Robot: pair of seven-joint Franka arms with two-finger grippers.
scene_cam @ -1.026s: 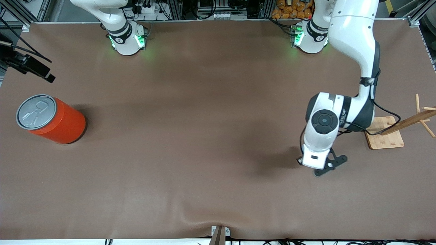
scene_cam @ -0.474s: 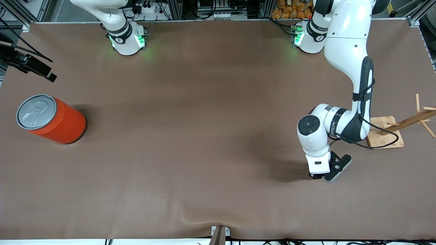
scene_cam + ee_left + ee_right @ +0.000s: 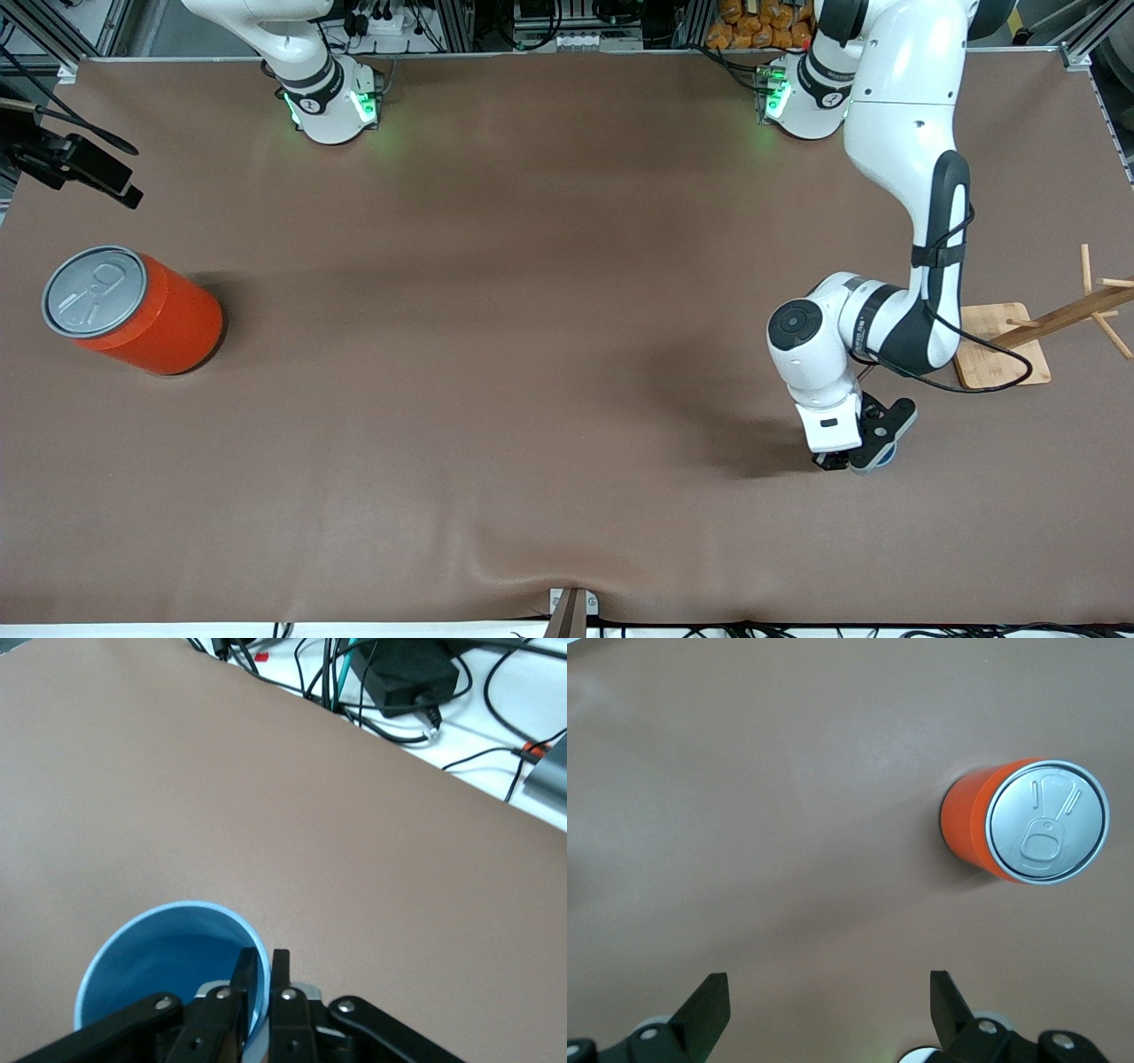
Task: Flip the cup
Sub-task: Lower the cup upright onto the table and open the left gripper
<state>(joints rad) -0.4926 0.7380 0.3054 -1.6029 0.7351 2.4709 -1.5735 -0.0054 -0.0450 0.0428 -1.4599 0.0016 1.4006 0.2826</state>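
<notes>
The light-blue cup (image 3: pixel 159 966) has its open mouth toward the left wrist camera and shows its darker blue inside. My left gripper (image 3: pixel 263 961) is shut on its rim, one finger inside and one outside the wall. In the front view only a sliver of the cup (image 3: pixel 877 462) shows under the left gripper (image 3: pixel 843 461), low over the table near the left arm's end. My right gripper (image 3: pixel 828 992) is open and empty, up in the air near the orange can; in the front view it (image 3: pixel 84 167) shows at the edge of the picture.
A big orange can (image 3: pixel 133 310) with a grey pull-tab lid stands at the right arm's end, also in the right wrist view (image 3: pixel 1028 819). A wooden rack on a square base (image 3: pixel 1001 346) stands beside the left arm. Cables and a power brick (image 3: pixel 403 669) lie off the table's edge.
The left arm has swung and lowered its gripper toward the table, and a bit of blue cup now shows under it. The right gripper has shifted slightly.
</notes>
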